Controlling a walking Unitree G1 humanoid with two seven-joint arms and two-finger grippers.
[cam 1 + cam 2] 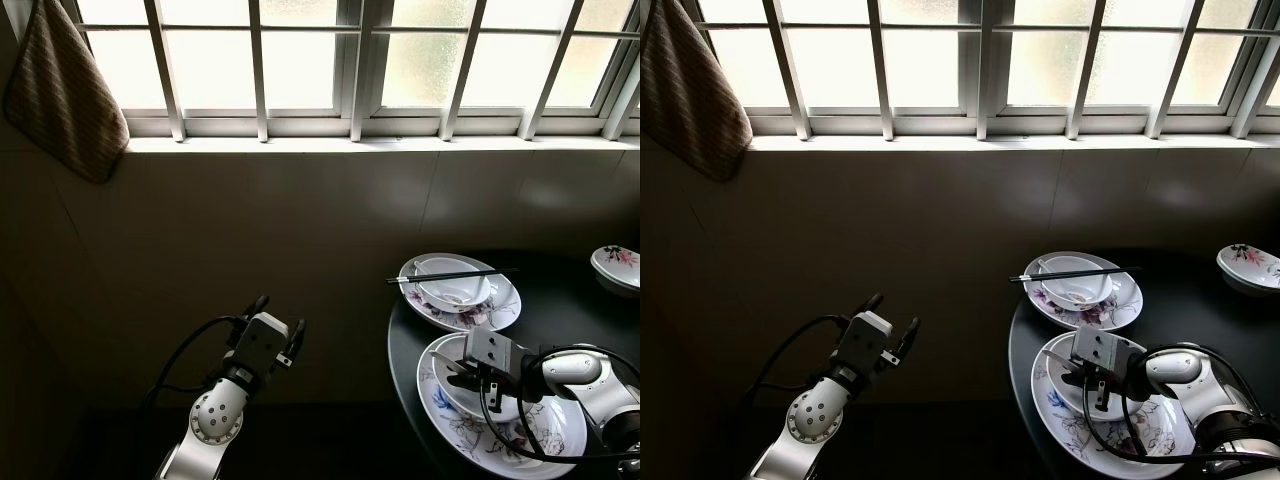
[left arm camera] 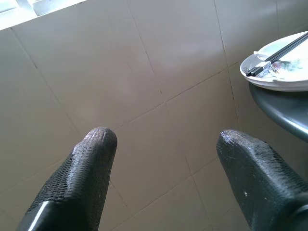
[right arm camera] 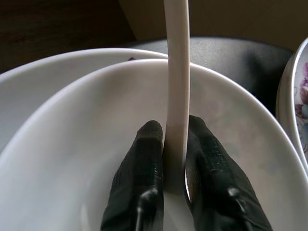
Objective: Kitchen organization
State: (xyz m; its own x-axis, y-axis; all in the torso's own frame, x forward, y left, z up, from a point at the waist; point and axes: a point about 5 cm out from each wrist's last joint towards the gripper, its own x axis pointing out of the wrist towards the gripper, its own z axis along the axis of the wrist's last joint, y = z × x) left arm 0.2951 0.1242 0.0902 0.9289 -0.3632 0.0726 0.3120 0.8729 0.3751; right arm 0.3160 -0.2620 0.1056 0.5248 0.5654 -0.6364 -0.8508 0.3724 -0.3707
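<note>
My right gripper [image 3: 174, 144] reaches low over the near bowl [image 1: 455, 385] on the table, both black fingers pinched onto a white spoon handle [image 3: 176, 72]. My left gripper [image 1: 277, 322], well left of that bowl, points at the wall, fingers spread apart.

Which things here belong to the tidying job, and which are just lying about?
In play: spoon pinched in right claw; bowl beneath it on near plate; far plate with bowl and chopsticks; small dish.

Lying about: hanging cloth; idle left claw.
</note>
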